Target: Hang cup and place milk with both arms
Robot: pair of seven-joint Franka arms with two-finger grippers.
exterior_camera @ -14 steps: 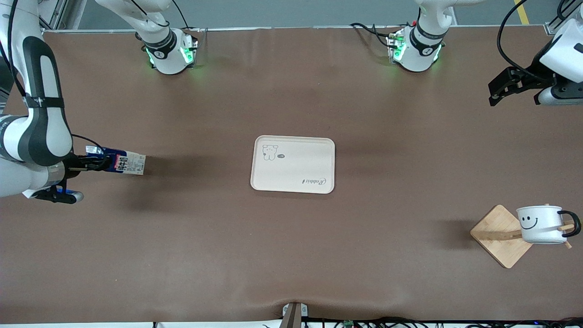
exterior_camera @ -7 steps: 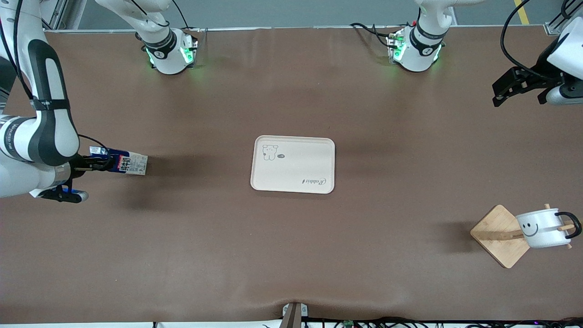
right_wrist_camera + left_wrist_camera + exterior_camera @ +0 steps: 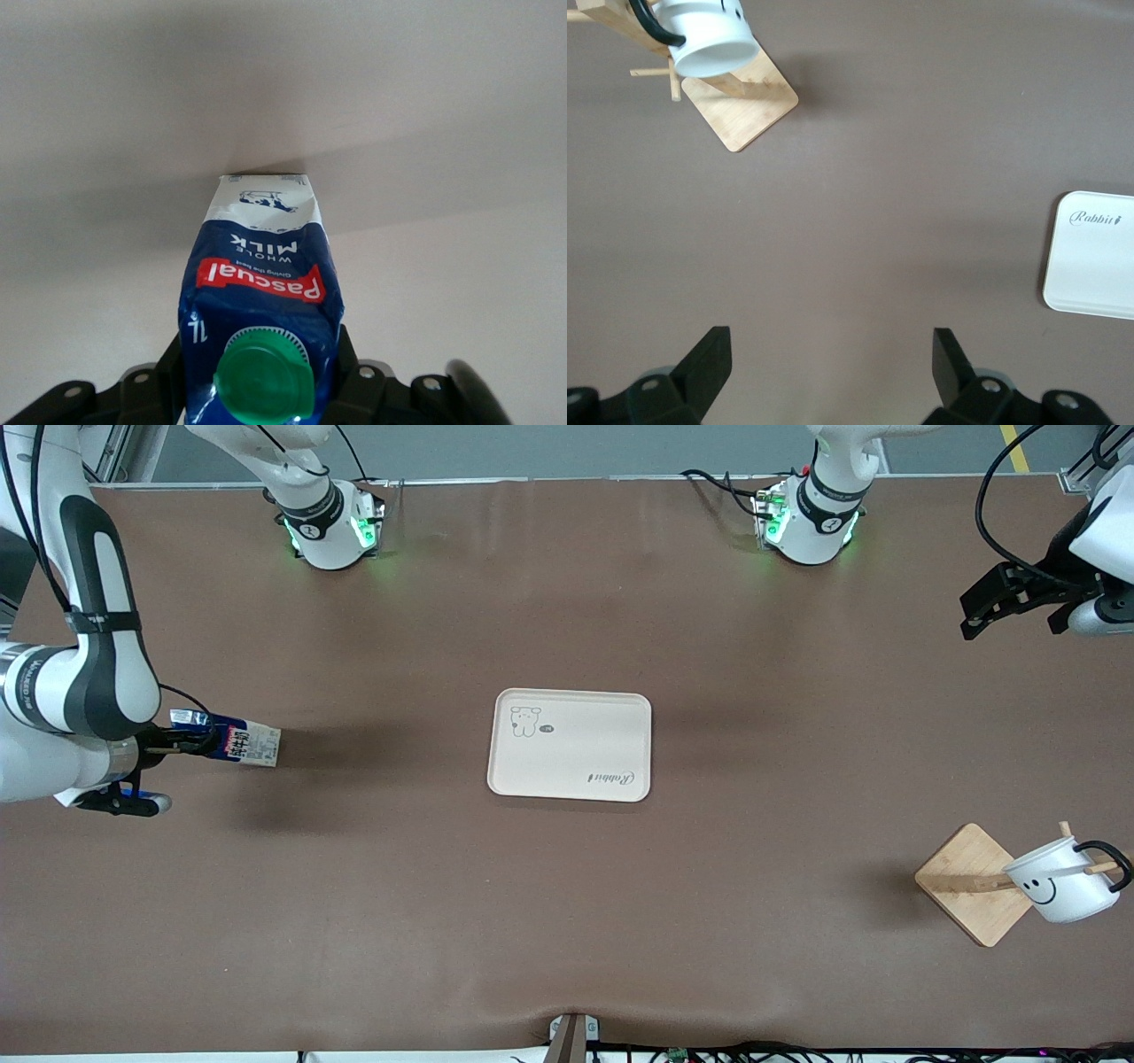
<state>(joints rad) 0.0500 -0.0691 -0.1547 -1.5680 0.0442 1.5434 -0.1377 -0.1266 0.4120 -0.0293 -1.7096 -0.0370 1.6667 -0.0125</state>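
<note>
Right gripper (image 3: 182,741) remains clamped on the milk (image 3: 232,741) at its arm's end of the table, barely moved, while the left gripper (image 3: 1019,600), wide and empty, has withdrawn, leaving the cup (image 3: 1060,881) tilting on the wooden rack (image 3: 973,881): hanging appears done, tray (image 3: 570,744) placement outstanding.

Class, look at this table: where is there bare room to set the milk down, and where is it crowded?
The cream tray at mid-table is bare, as is the brown table all round it. The right pincer holds the milk at the right arm's end. It is crowded only by the wooden rack bearing the cup. The open left pincer waits above.
</note>
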